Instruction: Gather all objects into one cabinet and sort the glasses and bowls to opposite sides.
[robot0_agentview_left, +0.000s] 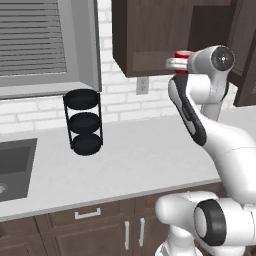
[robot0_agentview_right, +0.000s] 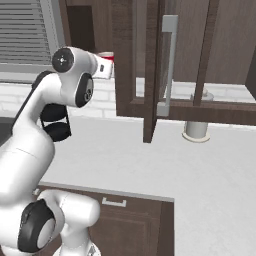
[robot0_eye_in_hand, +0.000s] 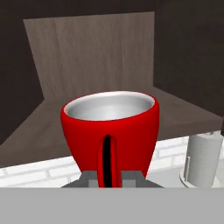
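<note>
Ahead of our gripper (robot0_eye_in_hand: 107, 177), past the red mug (robot0_eye_in_hand: 110, 131) it carries, the cabinet shelf (robot0_eye_in_hand: 52, 127) looks bare to the back wall. The open door (robot0_agentview_right: 152, 70) stands to its right, perhaps close.

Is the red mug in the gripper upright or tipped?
Upright: in the hand view the red mug has its rim on top and its handle vertical.
</note>
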